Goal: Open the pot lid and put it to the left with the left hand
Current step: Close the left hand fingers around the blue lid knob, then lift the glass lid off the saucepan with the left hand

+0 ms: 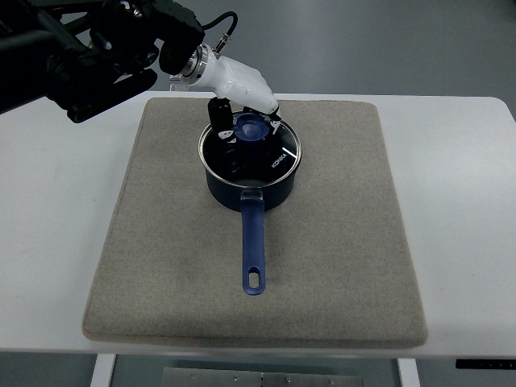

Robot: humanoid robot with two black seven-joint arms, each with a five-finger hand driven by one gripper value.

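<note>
A dark blue pot (pixel 278 187) with a long blue handle (pixel 252 242) stands on a grey mat (pixel 339 242), its handle pointing toward me. The glass lid (pixel 278 157) sits level on the pot's rim, with a blue knob (pixel 251 129) at its centre. My left hand (pixel 248 121) reaches in from the upper left, its white palm above the lid's far edge. Its dark fingers (pixel 219 113) curl down on both sides of the knob and hold it. The right hand is not in view.
The mat lies on a white table (pixel 64 201). Bare mat stretches to the left of the pot (pixel 153 226) and to its right. The black left arm (pixel 89 48) crosses the upper left corner.
</note>
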